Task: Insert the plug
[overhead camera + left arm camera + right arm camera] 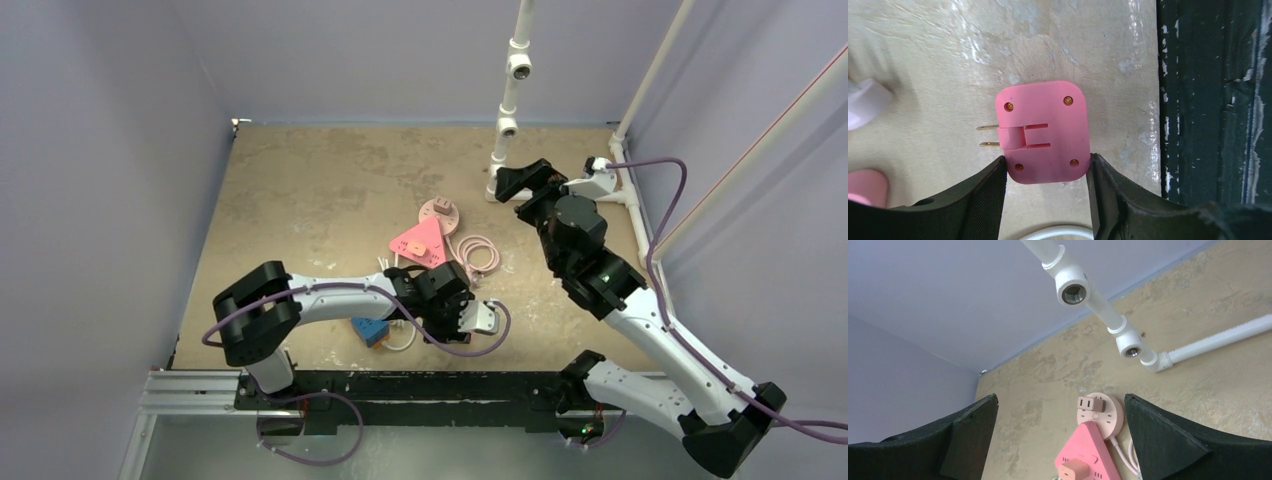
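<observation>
**Item 1. Left tool (1048,158).** Jaws narrow, set to the width of the plug (1043,132). One finger (990,200) stands at the pronged face, clear of the prongs (987,127); the other stands at the back face. The pads meet the pink body. Whether they press on it cannot be told. Only the end of the body nearest the tool lies between them. Judged purpose: to take the plug by its two faces for lifting, though a pad on the pronged face may get in the way at the socket.

**Item 2. Plug.** Pink, nearly square, between the fingers of the left tool, on or just above the desk (948,50). It is by the near edge, a little right of the middle, near the dark rail (1208,100). The axis from back to prongs runs level, from near edge to far edge. The prongs point to the far edge, away from the rail. A white cable (1058,231) lies just beside it on the tool's side.

**Item 3. Sockets.** A triangular pink block (418,243) and a round pink socket hub (440,213) lie about mid-desk, touching, well apart from the plug. The hub already carries one plug.

**Item 4. Right tool (520,185).** Jaws wide, holding nothing. It is raised toward the far right corner and looks down on the sockets, likely waiting to steady them.

**Item 5. White pipe frame (510,100).** At the far edge.
</observation>
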`<state>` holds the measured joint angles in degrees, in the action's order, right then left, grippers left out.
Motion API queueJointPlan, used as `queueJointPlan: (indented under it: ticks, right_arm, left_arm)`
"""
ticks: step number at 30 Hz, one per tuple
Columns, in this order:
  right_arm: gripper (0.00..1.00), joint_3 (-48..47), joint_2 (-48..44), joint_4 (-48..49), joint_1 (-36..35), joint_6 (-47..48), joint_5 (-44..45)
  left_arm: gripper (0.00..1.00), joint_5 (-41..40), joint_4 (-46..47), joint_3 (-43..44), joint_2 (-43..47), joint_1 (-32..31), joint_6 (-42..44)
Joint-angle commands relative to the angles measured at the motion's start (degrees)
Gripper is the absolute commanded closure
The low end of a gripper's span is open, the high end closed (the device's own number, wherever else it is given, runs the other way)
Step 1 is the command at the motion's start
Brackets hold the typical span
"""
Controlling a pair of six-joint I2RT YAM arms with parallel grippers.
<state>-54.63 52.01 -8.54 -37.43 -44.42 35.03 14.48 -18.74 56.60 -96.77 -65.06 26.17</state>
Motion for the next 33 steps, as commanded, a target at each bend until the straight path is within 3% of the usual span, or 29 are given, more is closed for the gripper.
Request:
queueJointPlan:
  ticks: [1, 6, 11, 13, 18, 27, 30, 33]
  right_arm:
    - [0.01, -0.87, 0.32, 6.88, 0.32, 7.57, 0.49]
    - [0.01, -4.95, 2.71, 11.27, 3.42, 15.11, 2.42]
    - [0.01, -9.07, 5.01, 12.74, 15.90, 17.77, -8.15]
    - [0.01, -10.08, 5.32, 12.63, 17.19, 18.75, -13.24]
    - [0.01, -8.64, 1.09, 15.22, 17.15, 21.45, -23.14]
    - [0.03, -4.40, -7.49, 18.01, 16.03, 15.15, -41.69]
    - [0.05, -2.74, -6.81, 20.31, 13.04, 13.42, -41.65]
    - [0.04, -3.76, -3.09, 22.00, 6.45, 13.75, -35.55]
  left_arm:
    - [1.00, 0.00, -4.66, 5.13, 6.33, -0.05, 0.36]
    - [1.00, 1.50, -8.73, 8.07, 13.21, 2.04, 0.15]
    - [1.00, 2.41, -13.70, 13.47, 17.01, 7.05, 3.24]
    - [1.00, 2.35, -15.07, 16.67, 18.02, 10.75, 3.63]
    - [1.00, 0.33, -12.95, 22.29, 20.90, 17.38, 1.15]
    - [1.00, -5.30, -2.84, 24.28, 23.96, 18.66, -5.71]
    - [1.00, -4.88, -2.69, 26.85, 23.38, 19.47, -8.50]
    - [1.00, -3.75, -1.96, 28.75, 22.28, 20.99, -11.74]
